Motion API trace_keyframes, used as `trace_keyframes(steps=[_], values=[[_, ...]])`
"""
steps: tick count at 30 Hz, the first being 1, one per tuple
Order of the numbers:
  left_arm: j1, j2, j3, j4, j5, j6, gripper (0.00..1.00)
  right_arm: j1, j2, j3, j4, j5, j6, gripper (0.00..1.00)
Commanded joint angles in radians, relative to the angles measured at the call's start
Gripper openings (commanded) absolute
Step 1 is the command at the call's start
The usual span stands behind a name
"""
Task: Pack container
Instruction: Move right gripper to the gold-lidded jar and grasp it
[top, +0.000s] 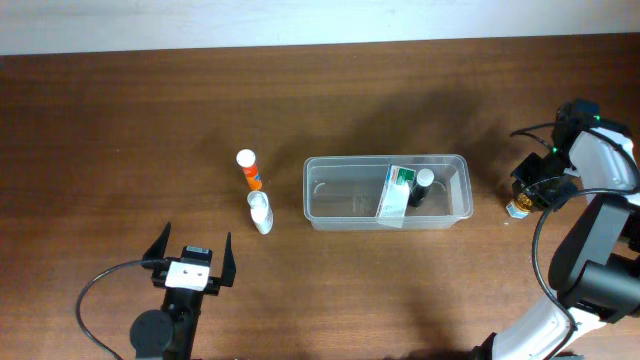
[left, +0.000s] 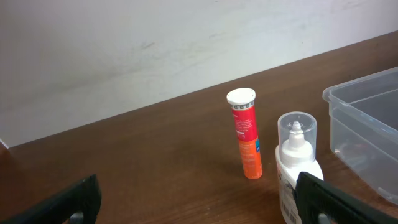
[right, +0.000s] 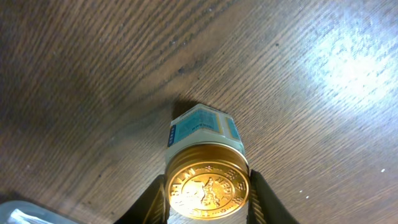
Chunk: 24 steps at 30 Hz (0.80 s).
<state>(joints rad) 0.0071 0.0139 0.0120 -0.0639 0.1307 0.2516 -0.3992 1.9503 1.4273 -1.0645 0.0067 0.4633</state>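
The clear container (top: 335, 196) stands at the table's middle, holding a green-and-white box (top: 397, 190) and a dark bottle with a white cap (top: 424, 183). My right gripper (right: 207, 198) is shut on a gold-lidded jar (right: 205, 146), its fingers pressed on both sides of the lid. The jar (top: 519, 207) stands on the table right of the container. My left gripper (top: 190, 256) is open and empty near the front edge. An orange tube (top: 249, 171) and a white dropper bottle (top: 260, 212) stand left of the container.
In the left wrist view the orange tube (left: 245, 134), the white bottle (left: 297, 155) and the container's corner (left: 367, 118) lie ahead of the open fingers (left: 199, 205). A pale wall runs behind the table's far edge.
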Motion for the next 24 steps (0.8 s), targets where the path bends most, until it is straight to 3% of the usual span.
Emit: trace_keyframes(steps=[1, 5, 10, 16, 24], values=[[0.002, -0.007, -0.003, -0.004, 0.01, 0.011, 0.99, 0.005, -0.025, 0.013, 0.003, 0.001, -0.003, 0.26], [0.002, -0.007, -0.003, -0.004, 0.01, 0.011, 0.99, 0.005, -0.027, 0.016, 0.002, -0.016, -0.013, 0.2], [0.002, -0.007, -0.003, -0.004, 0.01, 0.011, 0.99, 0.005, -0.033, 0.059, -0.048, -0.022, -0.022, 0.22], [0.002, -0.007, -0.003, -0.004, 0.01, 0.011, 0.99, 0.005, -0.031, 0.079, -0.058, -0.021, -0.04, 0.34], [0.002, -0.007, -0.003, -0.004, 0.01, 0.011, 0.99, 0.005, -0.031, 0.068, -0.054, -0.017, -0.041, 0.35]])
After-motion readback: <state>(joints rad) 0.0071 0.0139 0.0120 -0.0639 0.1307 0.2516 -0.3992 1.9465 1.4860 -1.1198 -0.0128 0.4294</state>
